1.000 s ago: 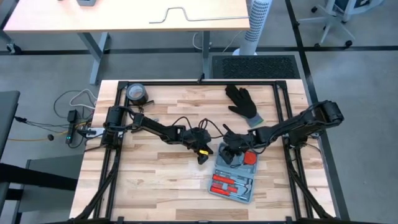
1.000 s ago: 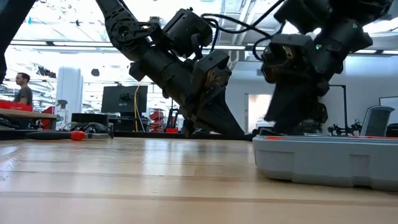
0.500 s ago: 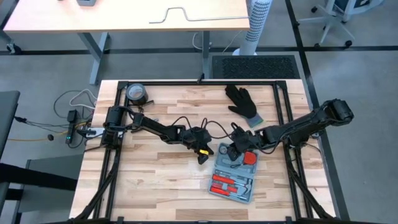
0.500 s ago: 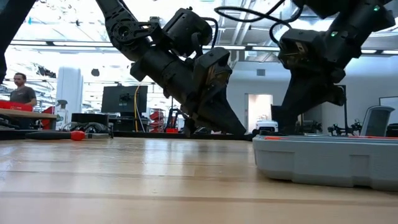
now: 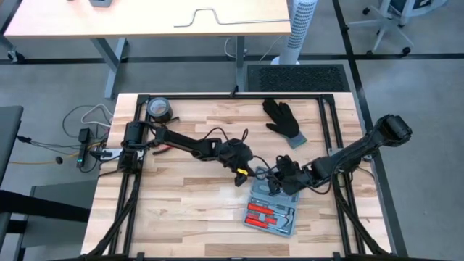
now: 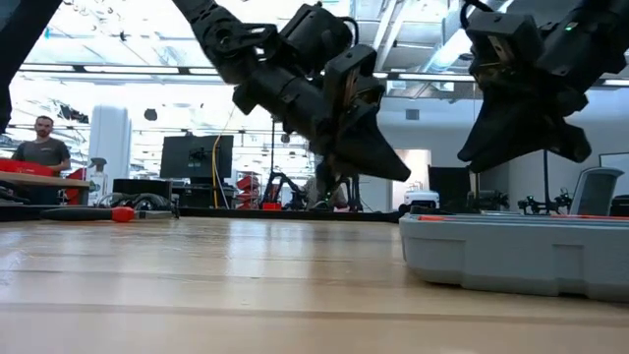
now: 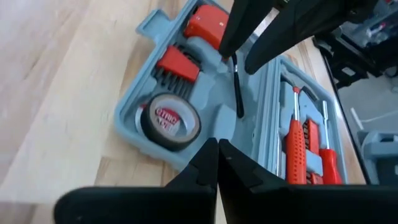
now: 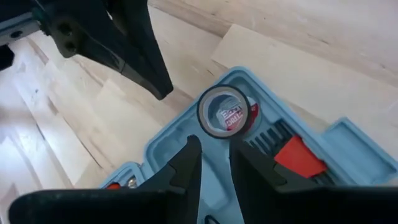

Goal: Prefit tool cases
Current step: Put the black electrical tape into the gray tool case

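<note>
The tool case (image 5: pixel 272 210) lies open and flat on the wooden table, right of centre, its grey side showing in the low view (image 6: pixel 511 256). Its recesses hold a small tape roll (image 7: pixel 169 121), red-handled screwdrivers (image 7: pixel 295 143), red bit holders and a thin black tool (image 7: pixel 237 93). My left gripper (image 5: pixel 243 176) hangs shut just left of the case's far end, clear of the table (image 6: pixel 403 177). My right gripper (image 8: pixel 216 165) hovers above the case's far half with a narrow gap between its fingers and nothing in it.
A black glove (image 5: pixel 284 119) lies at the far right of the table. A dark tape roll (image 5: pixel 159 109) sits in the far left corner. Bare wood stretches along the near left. A person (image 6: pixel 41 147) stands in the room beyond the table.
My left gripper has lifted off the table and gone a little toward the case, staying shut. My right gripper has risen out of the case's far half and drawn back toward the table's right edge. The case has stayed where it was.
</note>
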Robot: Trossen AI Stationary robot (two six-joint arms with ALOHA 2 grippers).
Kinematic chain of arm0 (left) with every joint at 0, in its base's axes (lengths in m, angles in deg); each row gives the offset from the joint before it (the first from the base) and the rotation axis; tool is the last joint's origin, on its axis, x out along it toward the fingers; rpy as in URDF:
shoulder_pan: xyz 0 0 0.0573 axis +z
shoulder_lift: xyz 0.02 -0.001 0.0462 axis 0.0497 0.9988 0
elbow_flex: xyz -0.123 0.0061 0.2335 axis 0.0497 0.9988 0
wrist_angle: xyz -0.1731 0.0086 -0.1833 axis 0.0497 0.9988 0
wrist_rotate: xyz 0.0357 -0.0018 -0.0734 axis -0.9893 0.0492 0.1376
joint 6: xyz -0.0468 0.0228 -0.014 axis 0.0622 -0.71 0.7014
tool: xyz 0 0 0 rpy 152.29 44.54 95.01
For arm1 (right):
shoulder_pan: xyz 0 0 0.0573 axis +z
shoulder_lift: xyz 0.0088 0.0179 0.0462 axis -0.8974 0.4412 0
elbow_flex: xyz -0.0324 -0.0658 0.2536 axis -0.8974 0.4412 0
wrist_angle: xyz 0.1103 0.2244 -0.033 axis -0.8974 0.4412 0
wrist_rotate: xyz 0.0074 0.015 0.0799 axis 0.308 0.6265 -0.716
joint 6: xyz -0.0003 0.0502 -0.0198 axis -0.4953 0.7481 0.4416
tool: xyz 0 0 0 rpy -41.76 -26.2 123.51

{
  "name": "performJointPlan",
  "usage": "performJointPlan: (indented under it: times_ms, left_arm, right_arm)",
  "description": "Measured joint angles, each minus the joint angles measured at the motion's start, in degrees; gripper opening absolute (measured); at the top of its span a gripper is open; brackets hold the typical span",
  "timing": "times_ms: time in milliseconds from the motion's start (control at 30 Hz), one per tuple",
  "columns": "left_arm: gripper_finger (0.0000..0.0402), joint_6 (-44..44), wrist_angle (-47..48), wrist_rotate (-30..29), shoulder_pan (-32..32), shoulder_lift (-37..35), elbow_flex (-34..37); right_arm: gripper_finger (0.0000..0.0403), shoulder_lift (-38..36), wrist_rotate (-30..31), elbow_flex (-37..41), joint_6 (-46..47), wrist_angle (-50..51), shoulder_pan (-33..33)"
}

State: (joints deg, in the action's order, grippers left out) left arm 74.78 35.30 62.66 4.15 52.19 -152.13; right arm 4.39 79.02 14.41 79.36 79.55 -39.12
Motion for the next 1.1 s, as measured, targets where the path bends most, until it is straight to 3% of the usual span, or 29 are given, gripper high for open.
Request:
performJointPlan:
  times_ms: [233,567,700,800,867,933,1033,1100]
  left_arm:
    - [0.0000,-4.9,5.7,0.4,0.0,0.0,-4.3]
    - [0.0000,-6.7,9.2,7.8,0.4,0.0,-4.2]
    - [0.0000,-1.1,-3.2,10.9,2.5,-0.5,2.0]
    - [0.0000,8.5,-19.0,12.5,4.1,-0.6,8.9]
    - [0.0000,11.0,-23.4,13.1,4.1,-0.5,11.0]
    - [0.0000,10.0,-20.6,13.6,3.5,-0.6,10.3]
    - [0.0000,3.1,-8.8,13.1,2.3,-0.5,5.9]
    - [0.0000,-2.6,-2.1,9.6,1.4,-0.5,2.1]
  right_arm:
    - [0.0091,0.0,0.3,0.0,1.9,0.0,0.4]
    - [0.0091,0.0,0.4,0.0,1.9,-0.1,-0.4]
    - [0.0091,0.1,0.5,0.3,1.5,-2.1,-0.9]
    - [0.0091,0.3,0.3,3.6,0.5,-9.0,-2.0]
    - [0.0091,0.3,0.0,6.5,0.5,-15.2,-2.9]
    - [0.0091,0.3,-1.7,8.9,0.3,-21.6,-4.5]
    - [0.0085,0.3,-6.3,10.0,-1.9,-25.2,-7.8]
    - [0.0070,1.7,-8.7,10.0,-2.7,-25.3,-10.3]
